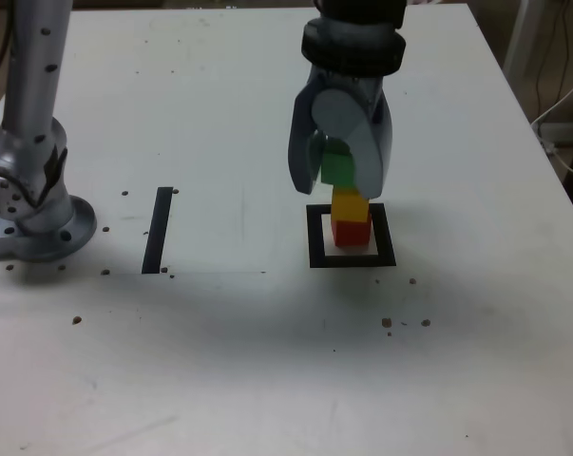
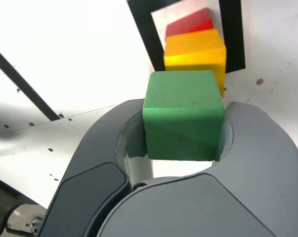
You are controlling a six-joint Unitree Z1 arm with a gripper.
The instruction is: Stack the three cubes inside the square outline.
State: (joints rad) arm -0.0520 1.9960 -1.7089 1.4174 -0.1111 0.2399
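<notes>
The red cube [image 1: 350, 231] sits inside the square outline [image 1: 352, 258] of black tape, and the yellow cube [image 1: 351, 204] rests on top of it. My gripper [image 1: 339, 176] is shut on the green cube [image 1: 337, 166], holding it just above the yellow cube. In the wrist view the green cube [image 2: 183, 114] fills the space between the grey jaws, with the yellow cube [image 2: 195, 52], the red cube [image 2: 189, 22] and the square outline [image 2: 233, 39] beyond it.
A straight black tape strip [image 1: 158, 230] lies on the white table towards the exterior view's left. The arm's grey base [image 1: 34, 223] stands at the far left edge. Small dark specks [image 1: 388, 323] dot the table surface.
</notes>
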